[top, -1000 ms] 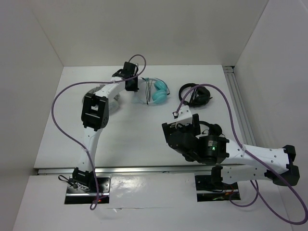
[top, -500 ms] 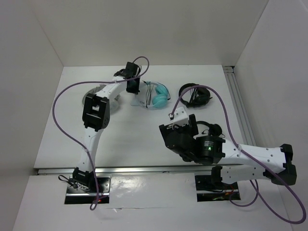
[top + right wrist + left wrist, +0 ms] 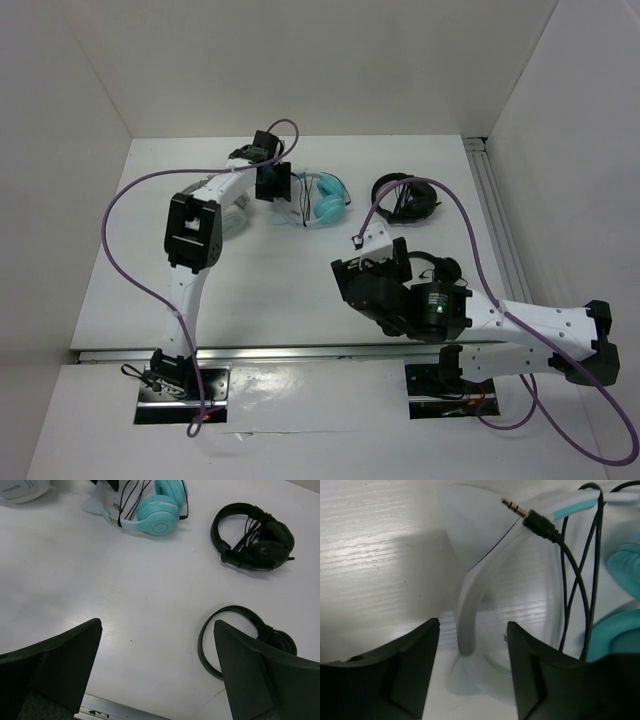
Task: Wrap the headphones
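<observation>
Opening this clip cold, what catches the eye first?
The teal headphones lie at the table's far side, with the black cable looped over the headband and the plug free. The left claw is open astride that headband. To the right lie a far black headset and a near black headset.

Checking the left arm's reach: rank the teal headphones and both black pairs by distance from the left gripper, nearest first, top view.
1. Teal headphones, right beside the left gripper.
2. Back black headphones, farther right.
3. Front black headphones, farthest right and forward.
</observation>
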